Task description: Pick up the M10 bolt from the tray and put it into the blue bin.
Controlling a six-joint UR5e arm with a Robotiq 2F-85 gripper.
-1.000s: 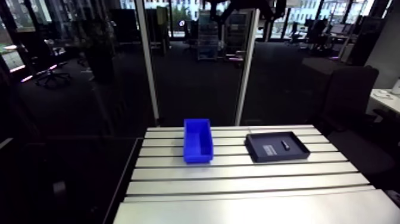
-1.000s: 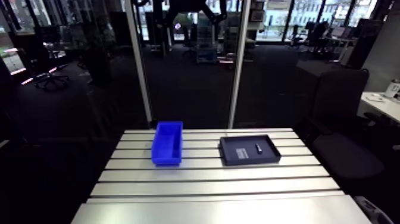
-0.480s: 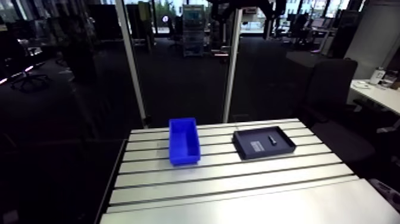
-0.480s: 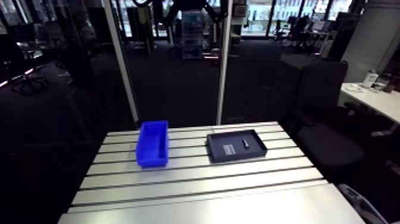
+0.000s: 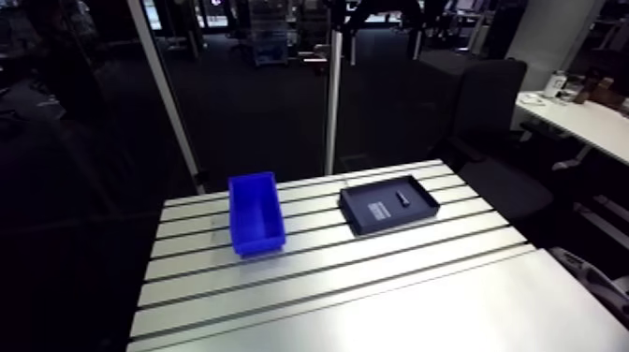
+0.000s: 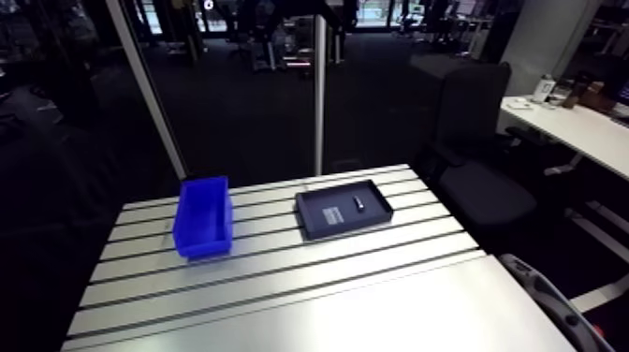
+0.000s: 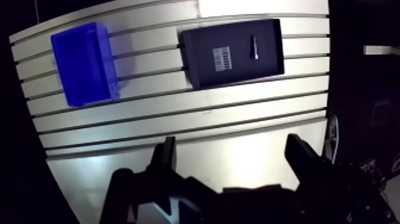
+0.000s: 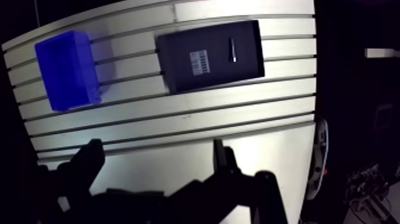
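M10 bolt (image 5: 403,198) is laid flat in the black tray (image 5: 359,201), right of centre in the arm view. The pincer (image 7: 231,146) is held wide open and empty, well above the counter (image 5: 374,281), judged ready for descent.

The slotted aluminium table (image 5: 374,281) shows silver slats parted by dark grooves.

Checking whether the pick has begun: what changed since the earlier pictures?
Only the arm view has shifted, so the camera moved with the arm. Nothing was taken hold of. The M10 bolt stays in the tray, the blue bin beside it, and the gripper holds its fingers open above the table.
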